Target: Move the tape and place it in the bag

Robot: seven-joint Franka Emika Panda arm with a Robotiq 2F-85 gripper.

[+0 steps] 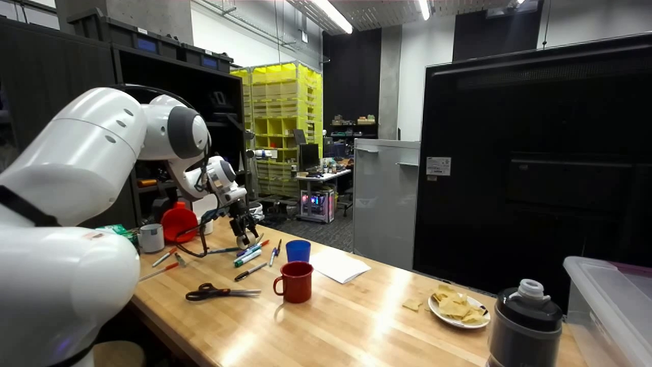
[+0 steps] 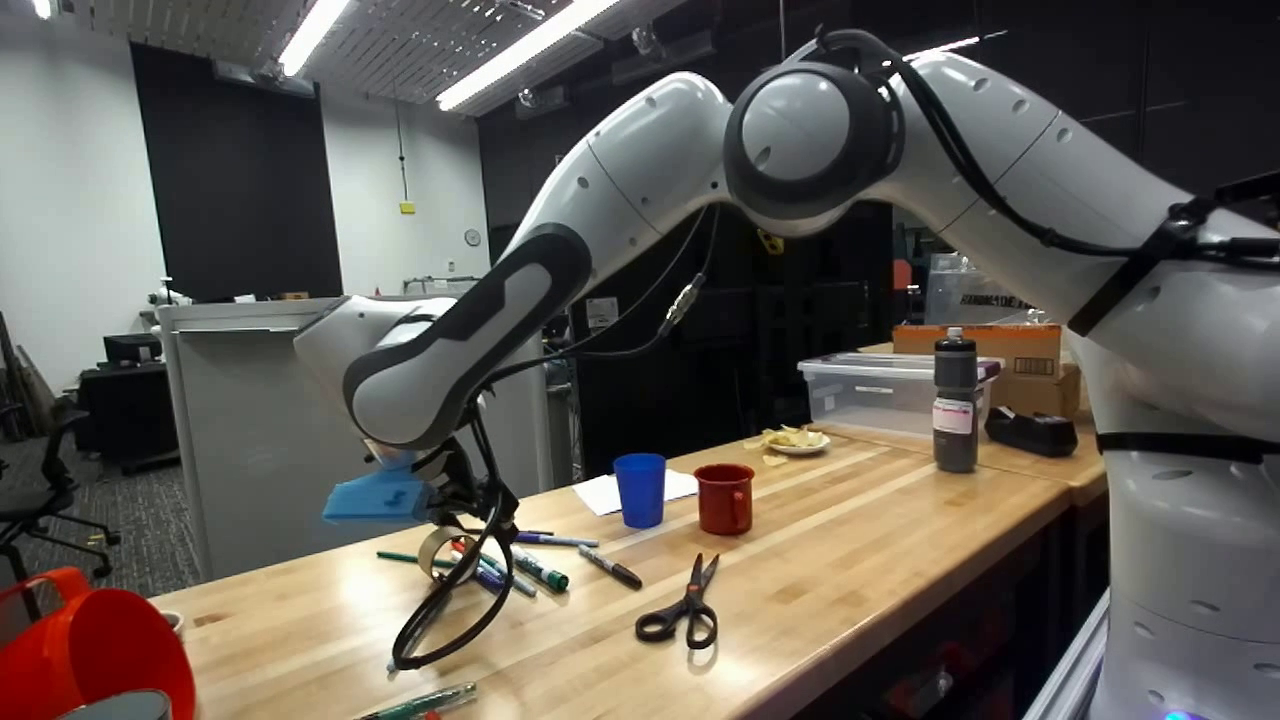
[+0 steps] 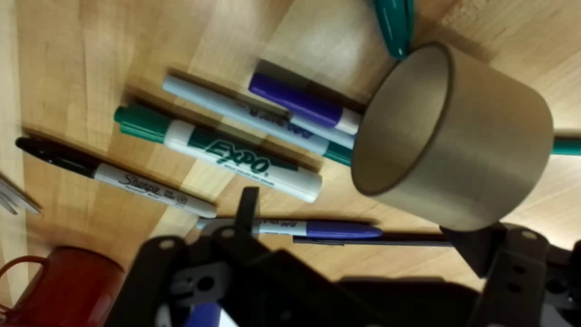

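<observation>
tape (image 3: 454, 136): on edge amid the markers (image 3: 222, 156), hole axis slanting roughly along the line between the fingers (image 3: 247, 211)
fingers: spread wide, gripping nothing; tape lies off toward the wrist view's right-hand one, contact unclear
red container (image 1: 179, 224): on counter (image 1: 316, 331) by grey mug (image 1: 151, 238), apart from tape
markers: crowd the tape, could get caught in the grip
tape grasp: probably needs fingers shifted across to straddle it

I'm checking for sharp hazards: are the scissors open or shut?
Slightly open: in an exterior view, the scissors lie with their two blades spread in a narrow V.
</observation>
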